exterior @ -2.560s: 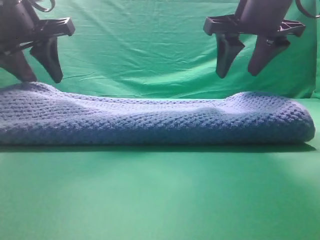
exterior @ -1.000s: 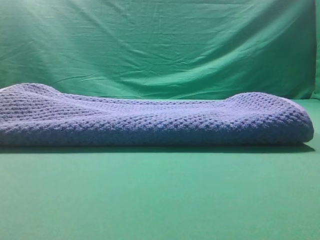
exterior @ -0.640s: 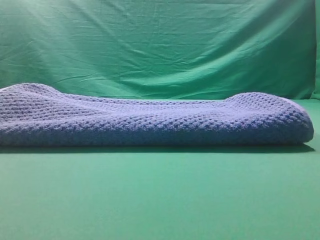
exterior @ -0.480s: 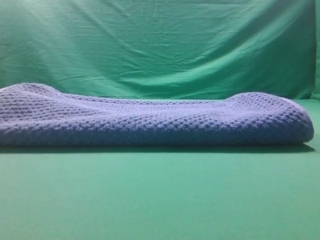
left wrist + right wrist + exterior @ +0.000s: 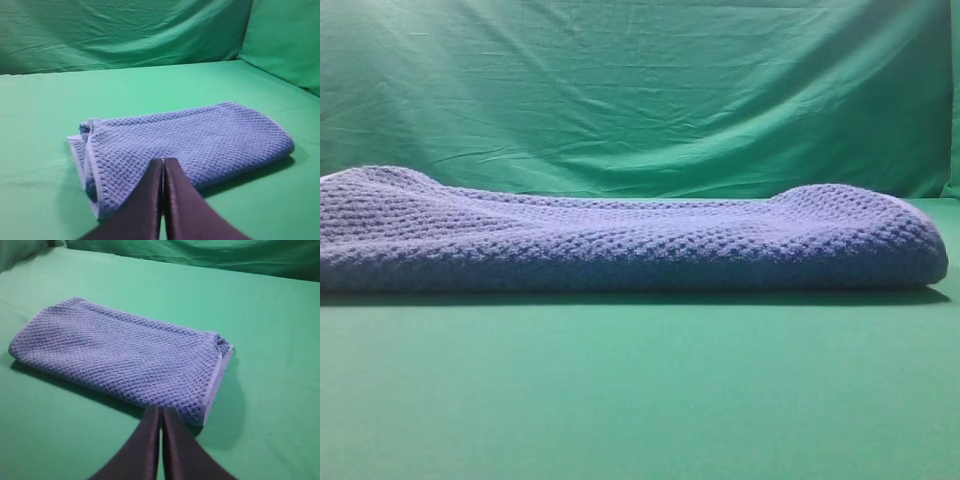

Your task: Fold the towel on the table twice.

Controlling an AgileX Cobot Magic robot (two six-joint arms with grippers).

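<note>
Towel: blue-grey waffle weave, folded into a thick oblong pad, lying flat on the counter. In the high view it runs across nearly the full width, both ends slightly humped, a shallow dip between.
Towel, layers: stacked edges with a thin pale hem show at one short end in both wrist views; the opposite short end is a rounded fold. The exact number of layers cannot be told.
Counter: smooth matte green, wider than the towel, bare surface on all sides of it.
Backdrop: wrinkled green cloth hanging behind the counter, apart from the towel.
Left end effector: clenched, fingers pressed together, nothing between them. Raised above the counter, tips pointing at the towel's near long edge, not touching it.
Right end effector: clenched, fingers together, grasping nothing. Raised off the counter, tips over the towel's near edge close to the hemmed end, no contact seen.
Containers: none seen.
High view: neither end effector appears in it.
</note>
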